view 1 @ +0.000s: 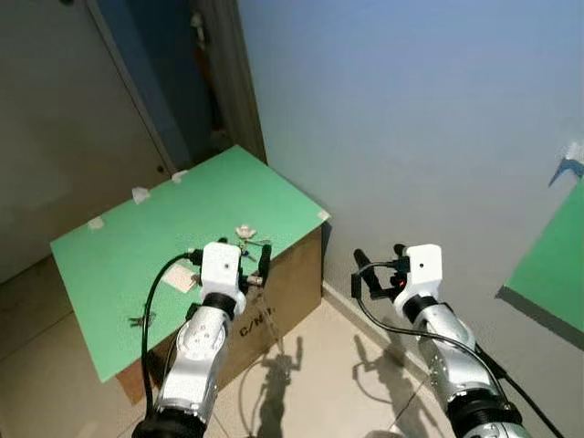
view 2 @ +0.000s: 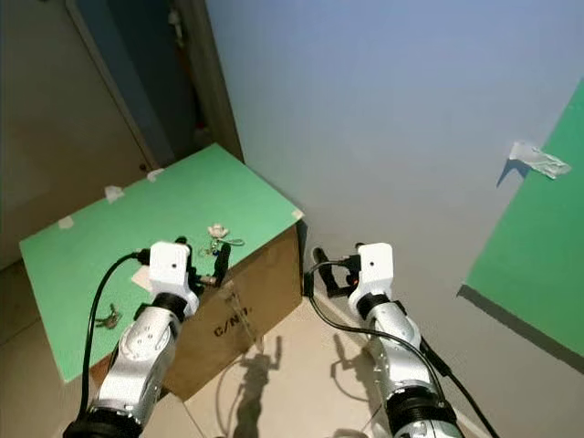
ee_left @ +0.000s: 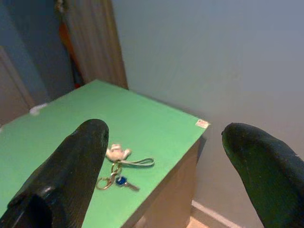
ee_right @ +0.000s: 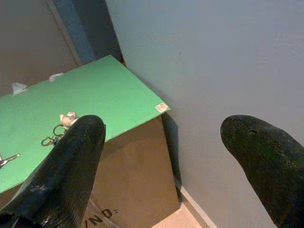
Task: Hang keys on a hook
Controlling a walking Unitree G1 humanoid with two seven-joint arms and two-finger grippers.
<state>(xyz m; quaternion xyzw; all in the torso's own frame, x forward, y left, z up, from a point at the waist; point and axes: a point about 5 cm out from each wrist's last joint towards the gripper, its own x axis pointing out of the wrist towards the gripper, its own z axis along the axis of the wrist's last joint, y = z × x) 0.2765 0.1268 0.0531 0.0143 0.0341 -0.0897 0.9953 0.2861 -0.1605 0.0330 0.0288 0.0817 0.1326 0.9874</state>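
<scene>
A key bunch (view 1: 246, 239) with a white plush charm, a blue key and a loop strap lies on the green top (view 1: 128, 246) of a cardboard box, near its front edge. My left gripper (view 1: 230, 253) hovers open just in front of and above the bunch (ee_left: 116, 171), apart from it. My right gripper (view 1: 379, 260) is open and holds nothing, out over the floor to the right of the box, beside the wall. A piece of white tape is stuck across the left edge of a green panel (view 2: 538, 265), far right.
A second small key set (view 2: 108, 318) lies near the left front of the green top. The cardboard box (view 2: 246, 306) stands in the corner against the grey wall (view 1: 411, 119). A door (view 1: 55, 119) is behind on the left. Tiled floor (view 1: 310, 365) lies below both arms.
</scene>
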